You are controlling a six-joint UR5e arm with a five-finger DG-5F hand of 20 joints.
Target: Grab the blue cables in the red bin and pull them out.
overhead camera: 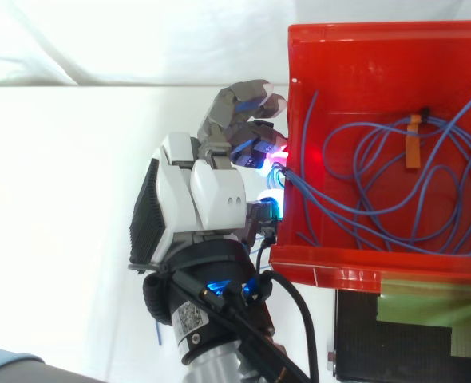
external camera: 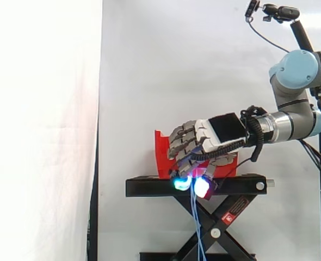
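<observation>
Just outside the wall of the red bin (overhead camera: pixel 323 275), the hand (overhead camera: pixel 211 191) is seen with its fingers curled downward, and the glowing fingertips (external camera: pixel 182 183) are pressed together on the blue cables (external camera: pixel 196 223). From that pinch, a few strands are seen hanging down past the edge of the black stand (external camera: pixel 149 187) on which the bin is set. Most of the cable is left coiled on the bin's floor, bound by a small brown tie (overhead camera: pixel 413 144), with several strands led over the wall to the fingertips.
</observation>
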